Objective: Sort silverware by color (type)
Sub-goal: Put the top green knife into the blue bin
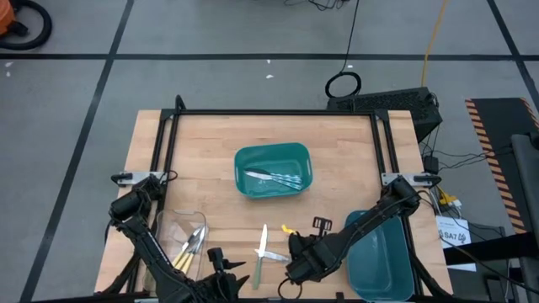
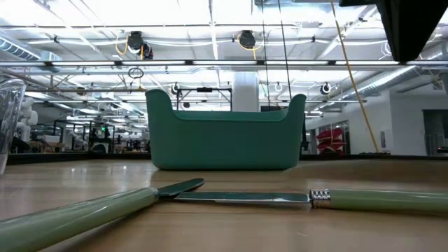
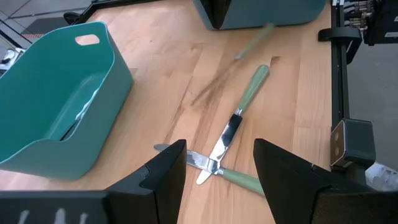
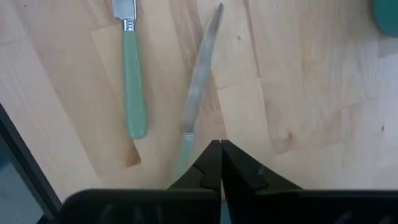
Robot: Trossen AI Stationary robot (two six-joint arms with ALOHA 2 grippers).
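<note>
The right gripper (image 4: 220, 163) sits low over the bench (image 1: 337, 151) near its front edge, right of the middle, its fingers pressed tight together with nothing clearly between them. Just ahead of its tips lies a green-handled knife (image 4: 198, 93), whose handle end runs under the fingers; whether they touch it cannot be told. Beside it, apart, lies a second green-handled knife (image 4: 129, 74). From above, this second knife crosses a third one near the front edge.

The left gripper (image 3: 214, 165) hovers near the front edge, left of the knives, its fingers part open and empty.

A clear glass container (image 1: 181, 236) at the front left holds yellow-handled cutlery (image 1: 192, 248). A teal bin (image 1: 271, 170) at the bench's middle holds silverware with blue-and-white patterned handles. Another teal bin (image 1: 383, 257) stands at the front right corner.
</note>
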